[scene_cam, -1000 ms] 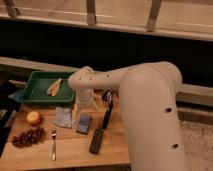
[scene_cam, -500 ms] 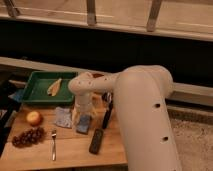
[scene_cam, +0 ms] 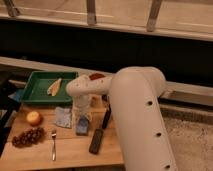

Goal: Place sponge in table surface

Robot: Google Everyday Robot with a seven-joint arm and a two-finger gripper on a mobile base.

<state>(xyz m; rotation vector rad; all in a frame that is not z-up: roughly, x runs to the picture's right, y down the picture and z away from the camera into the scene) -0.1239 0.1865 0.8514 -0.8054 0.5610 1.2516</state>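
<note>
The sponge (scene_cam: pixel 81 126) is a small thick blue block, seen against the wooden table surface (scene_cam: pixel 70 156), between the grey-blue cloth and the black remote. My gripper (scene_cam: pixel 82 116) hangs straight down from the white arm and sits right on top of the sponge, hiding its upper part. I cannot tell whether the sponge rests on the wood or is still held.
A grey-blue speckled cloth (scene_cam: pixel 63 117) lies left of the sponge. A black remote (scene_cam: pixel 96 141) and another dark object (scene_cam: pixel 106 119) lie to its right. A green tray (scene_cam: pixel 35 92) holding a yellowish item (scene_cam: pixel 54 86) stands at the back left. An orange fruit (scene_cam: pixel 34 118), grapes (scene_cam: pixel 27 136) and a fork (scene_cam: pixel 53 145) lie at the left.
The arm has swung a little left and lower. The gripper has dropped slightly toward the tabletop. The other objects have not moved.
</note>
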